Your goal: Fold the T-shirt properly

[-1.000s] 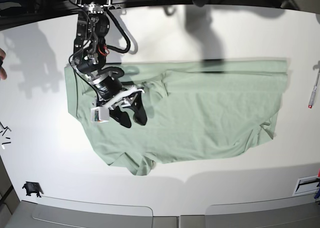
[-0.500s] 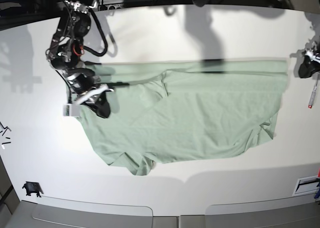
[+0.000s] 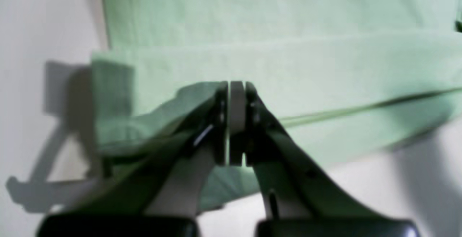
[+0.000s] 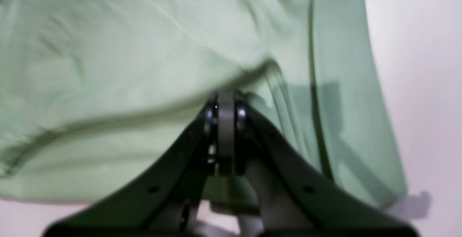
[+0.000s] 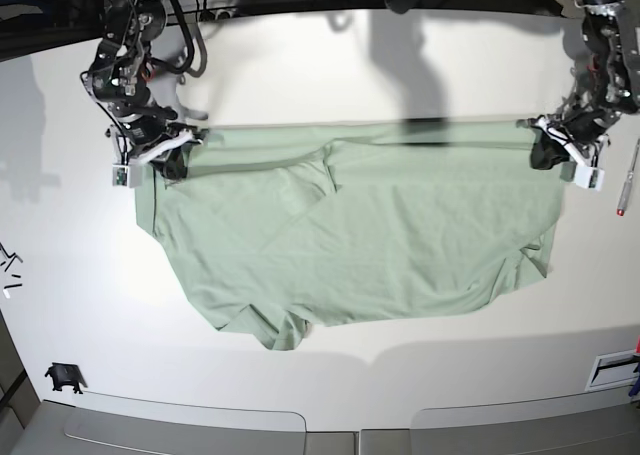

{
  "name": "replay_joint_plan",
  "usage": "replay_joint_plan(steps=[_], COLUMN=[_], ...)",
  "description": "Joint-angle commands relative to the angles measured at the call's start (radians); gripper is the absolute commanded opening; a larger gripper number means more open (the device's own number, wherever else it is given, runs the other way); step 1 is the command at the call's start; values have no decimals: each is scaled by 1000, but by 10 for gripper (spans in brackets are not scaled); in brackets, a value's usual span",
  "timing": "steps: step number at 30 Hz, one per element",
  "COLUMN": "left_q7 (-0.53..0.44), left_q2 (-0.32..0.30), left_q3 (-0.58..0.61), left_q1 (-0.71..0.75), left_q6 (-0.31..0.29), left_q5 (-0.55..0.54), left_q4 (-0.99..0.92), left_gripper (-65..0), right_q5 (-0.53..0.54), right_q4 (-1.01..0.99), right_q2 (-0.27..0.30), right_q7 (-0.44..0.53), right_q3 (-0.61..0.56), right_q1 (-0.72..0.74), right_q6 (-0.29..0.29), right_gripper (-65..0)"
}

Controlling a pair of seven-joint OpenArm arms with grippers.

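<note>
The pale mint T-shirt (image 5: 360, 225) lies spread across the white worktop (image 5: 400, 65), its rumpled near edge toward 6 o'clock. At its far corners, the right gripper (image 5: 172, 161) at 10 o'clock and the left gripper (image 5: 548, 151) at 2 o'clock each pinch the fabric, jaws closed on it.

The T-shirt (image 5: 370, 225) lies spread across the middle of the table (image 5: 330, 65). The right pincer (image 5: 172, 160) sits at the shirt's far left corner, the left pincer (image 5: 545, 150) at its far right corner. A pen-like tool (image 5: 626, 180) lies right of the shirt, apart from it.
</note>
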Motion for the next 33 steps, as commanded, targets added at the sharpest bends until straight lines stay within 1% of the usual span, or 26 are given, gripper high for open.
replay_joint_plan(steps=[1,4,6,7,10,13,17,19,22,24,25,27,29,33], left_q7=[-31,-28,-31,-31,-30,-30,12,36,39,39,39,38,43,61], left_q2=[-14,-8,-5,-3,-4,-3,-5,-7,-7,-7,-7,-7,-7,-6], left_q3=[-2,3,3,3,3,3,3,2,1,1,0,0,0,0], left_q1=[-2,20,41,51,75,99,140,164,205,236,253,285,315,373], left_q6=[9,29,52,66,84,84,83,84,84,84,84,84,84,84], left_q5=[6,19,43,60,86,84,85,84,82,65,57,47,48,48], left_q4=[13,13,12,6,-27,-55,-61,-61,-57,-47,-37,-9,26,97], left_gripper=[-650,-650,-650,-650,-650,-650,-650,-650,-650,-650,-650,-650,-650,-650], right_q5=[13,19,45,58,61,61,62,62,64,108,137,183,197,193], right_q4=[-7,-82,-114,-119,-119,-119,-119,-119,-118,-118,-116,-106,-87,-41], right_q2=[11,16,26,31,43,54,73,87,106,122,132,149,161,175], right_q7=[24,24,16,11,-9,-16,-43,-65,-120,-182,-208,-238,-245,-245], right_q3=[2,2,2,3,3,3,3,3,3,5,5,5,5,5], right_q1=[11,10,5,2,0,-1,-1,-1,-1,-4,-9,-29,-59,-128], right_q6=[5,6,6,7,7,7,7,7,8,16,29,41,41,41], right_gripper=[-650,-650,-650,-650,-650,-650,-650,-650,-650,-650,-650,-650,-650,-650])
